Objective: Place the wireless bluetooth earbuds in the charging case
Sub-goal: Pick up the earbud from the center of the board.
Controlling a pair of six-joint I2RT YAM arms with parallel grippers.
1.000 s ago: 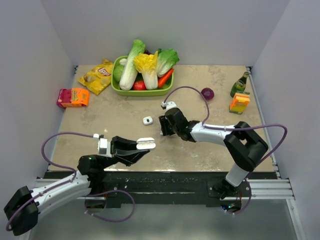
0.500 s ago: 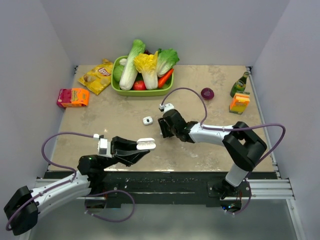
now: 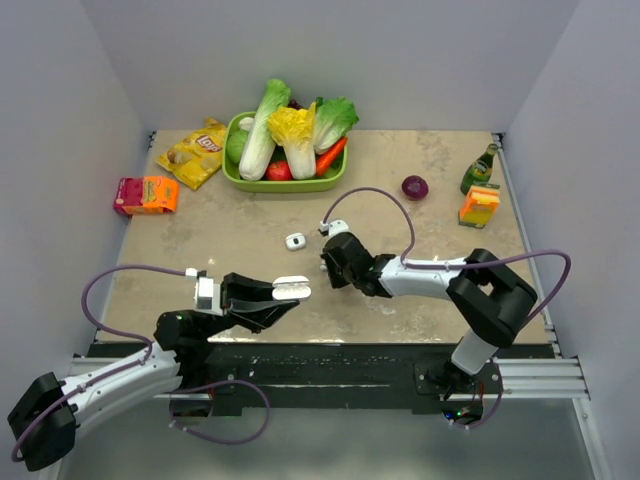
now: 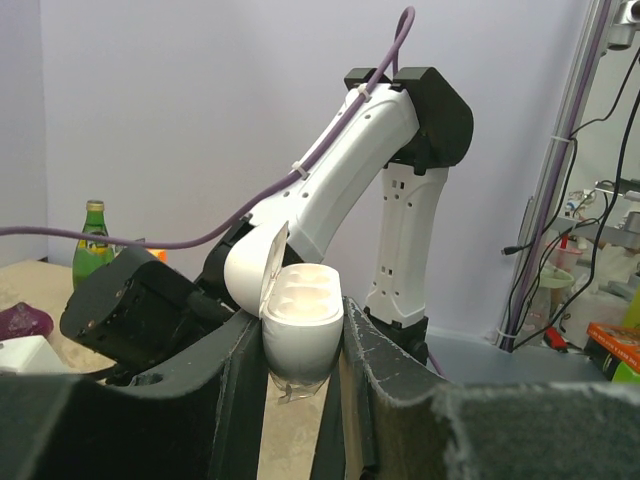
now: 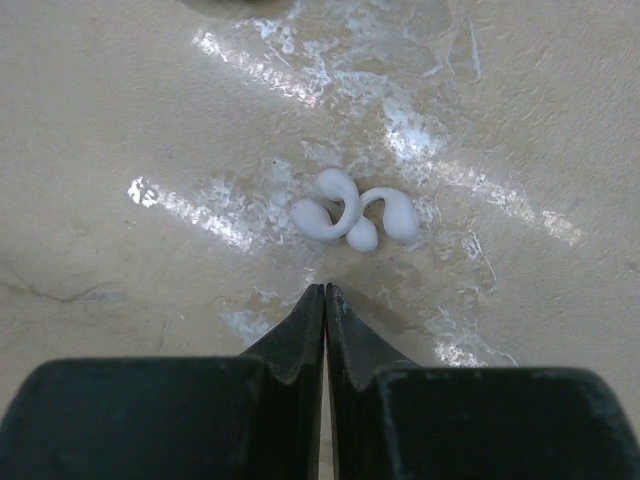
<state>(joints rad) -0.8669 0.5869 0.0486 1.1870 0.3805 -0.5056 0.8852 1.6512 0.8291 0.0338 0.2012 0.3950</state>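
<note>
The charging case [image 4: 303, 300] is white with its lid hinged open to the left, showing empty hollows. My left gripper [image 4: 300, 345] is shut on its lower body and holds it upright above the table's near edge; from above the case [image 3: 291, 288] shows between the fingers of the left gripper [image 3: 284, 296]. The two wireless bluetooth earbuds [image 5: 355, 213] lie hooked together on the beige table, just beyond my right gripper [image 5: 325, 290]. Its jaws are shut with nothing between them. In the top view the right gripper [image 3: 327, 266] points down at mid table.
A small white object [image 3: 295, 241] lies left of the right gripper. Far back are a green tray [image 3: 236, 176] of vegetables, a chips bag [image 3: 195, 153], an orange-pink box [image 3: 146, 194], a purple onion [image 3: 414, 187], a green bottle [image 3: 480, 169] and an orange carton [image 3: 478, 206].
The right gripper has closed from partly open to shut and shifted a little toward the near edge. The left arm and the case have stayed still.
</note>
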